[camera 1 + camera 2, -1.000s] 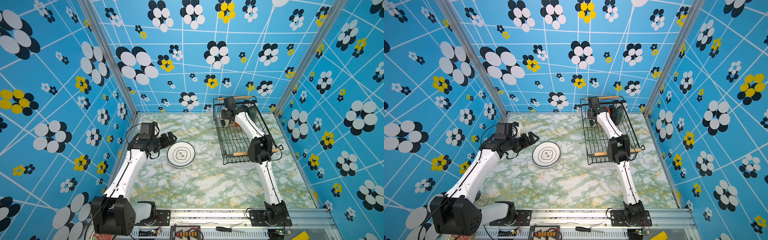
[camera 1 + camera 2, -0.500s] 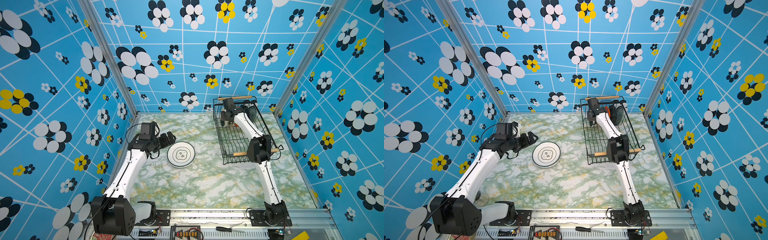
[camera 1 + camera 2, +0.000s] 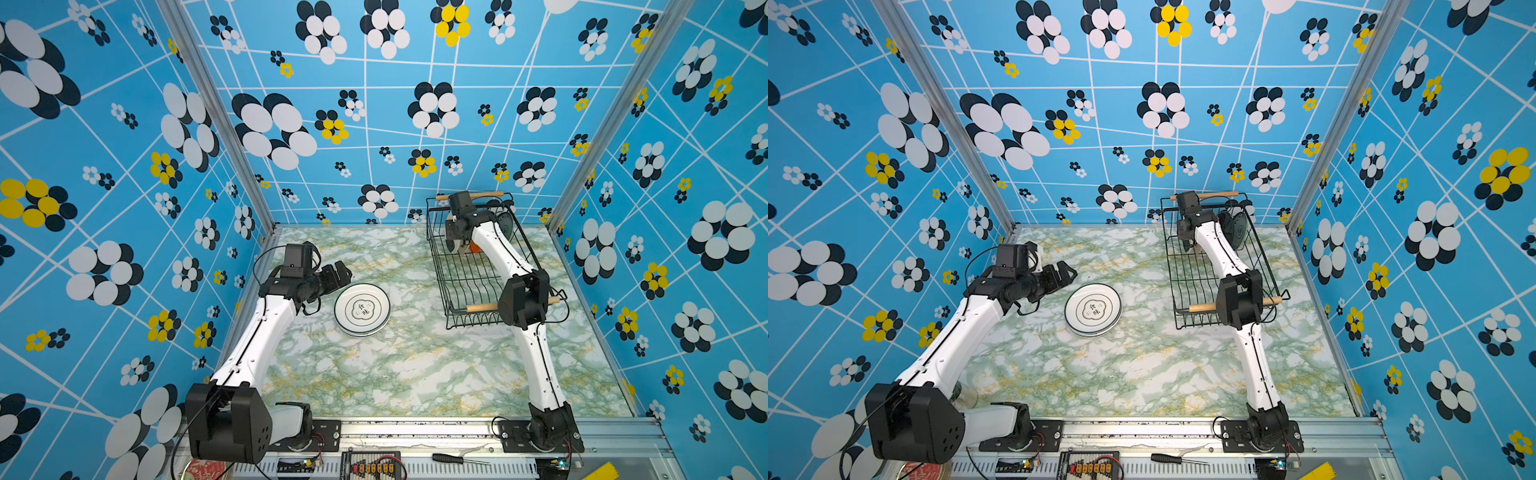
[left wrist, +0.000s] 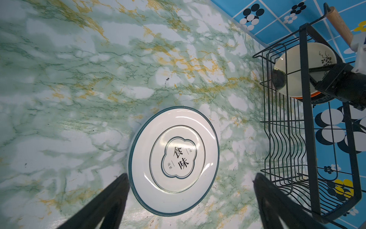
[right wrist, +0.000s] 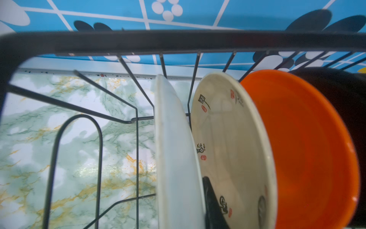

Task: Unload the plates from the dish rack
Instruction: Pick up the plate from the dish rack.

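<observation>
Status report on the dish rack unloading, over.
Left gripper open near the emblem plate on the table. Right gripper shut on the white plate in the dish rack. Cream plate close beside it, orange plate next.

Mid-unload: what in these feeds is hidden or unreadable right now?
Right end effector: one finger shows in the right wrist view; the white plate hides the other. In both top views the arm covers it.
Black plate: mostly behind the orange plate, cut by the frame edge.
Plate count in the dish rack: arm blocks top views.
</observation>
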{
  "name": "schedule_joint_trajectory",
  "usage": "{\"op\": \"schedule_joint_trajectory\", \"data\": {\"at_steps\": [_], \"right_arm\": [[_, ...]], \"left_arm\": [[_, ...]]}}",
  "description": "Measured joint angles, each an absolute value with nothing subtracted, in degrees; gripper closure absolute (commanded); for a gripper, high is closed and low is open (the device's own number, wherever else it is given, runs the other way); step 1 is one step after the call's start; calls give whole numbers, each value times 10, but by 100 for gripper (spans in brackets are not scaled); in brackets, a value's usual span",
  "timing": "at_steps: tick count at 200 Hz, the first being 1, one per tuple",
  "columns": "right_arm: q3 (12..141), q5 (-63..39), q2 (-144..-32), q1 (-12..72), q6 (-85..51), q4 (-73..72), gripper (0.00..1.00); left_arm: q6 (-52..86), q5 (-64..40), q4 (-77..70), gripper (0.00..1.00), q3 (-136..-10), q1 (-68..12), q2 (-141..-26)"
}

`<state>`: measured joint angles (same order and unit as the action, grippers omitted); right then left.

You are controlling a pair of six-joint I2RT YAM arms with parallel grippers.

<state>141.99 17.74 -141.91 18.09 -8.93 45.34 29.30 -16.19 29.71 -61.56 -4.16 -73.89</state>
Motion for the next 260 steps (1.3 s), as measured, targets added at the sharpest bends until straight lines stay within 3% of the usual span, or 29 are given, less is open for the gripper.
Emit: {"op": "schedule_joint_trajectory", "data": {"at_steps": [71,126,175,260], "right_arm": [[1412,181,-1325,198,-91,478,98],[1316,172,-1181,237,-157,474,99],[1151,62,-1061,244,-295,416,99],[888,-123,-962,266,-493,227,98]], "left_arm": [[291,-187,302,1,-637,-42,-761],[294,-243,296,1,-639,-46,-777],[308,-278,276,1,-649,-70,-783],[357,-348,197,1,-674,-126,-806]]}}
